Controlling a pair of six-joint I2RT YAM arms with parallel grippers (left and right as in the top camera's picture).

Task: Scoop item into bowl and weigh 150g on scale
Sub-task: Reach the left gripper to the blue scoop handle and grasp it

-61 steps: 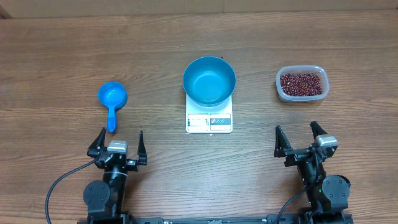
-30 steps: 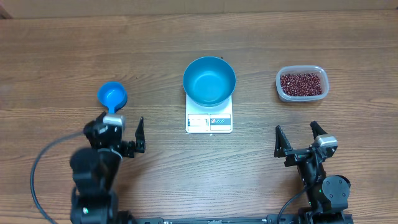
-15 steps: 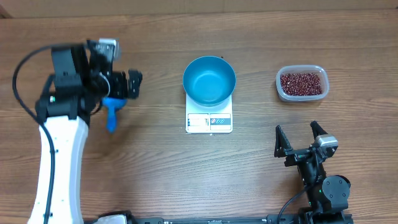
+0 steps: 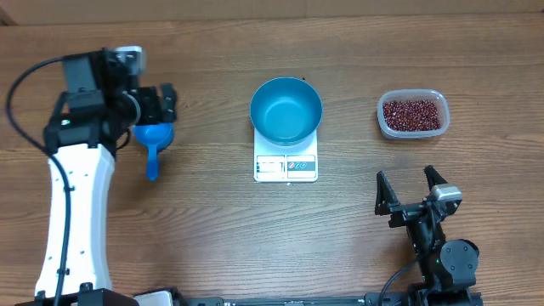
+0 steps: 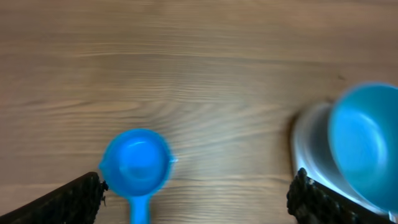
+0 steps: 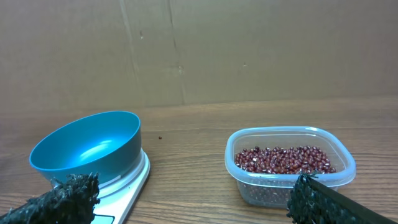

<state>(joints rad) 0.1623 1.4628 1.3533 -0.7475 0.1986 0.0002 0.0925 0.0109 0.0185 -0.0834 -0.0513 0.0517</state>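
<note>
The beans [image 4: 412, 115] lie heaped in a clear plastic tub [image 4: 382, 121] at the upper right of the overhead frame, well apart from the blue bowl [image 4: 286, 110]. The bowl sits on the white scale [image 4: 286, 167] at centre, its blue floor bare, its rim overhanging the scale's far edge while the display shows in front. At the left lies a small blue scoop [image 4: 154, 136], handle pointing toward the bottom of the frame. The left gripper [image 4: 157, 106] hangs over the scoop's cup, jaws spread wide, grasping nothing. At the lower right the right gripper [image 4: 405, 177] is parked low over the wooden table [image 4: 255, 238] — released too, nothing between its jaws.
</note>
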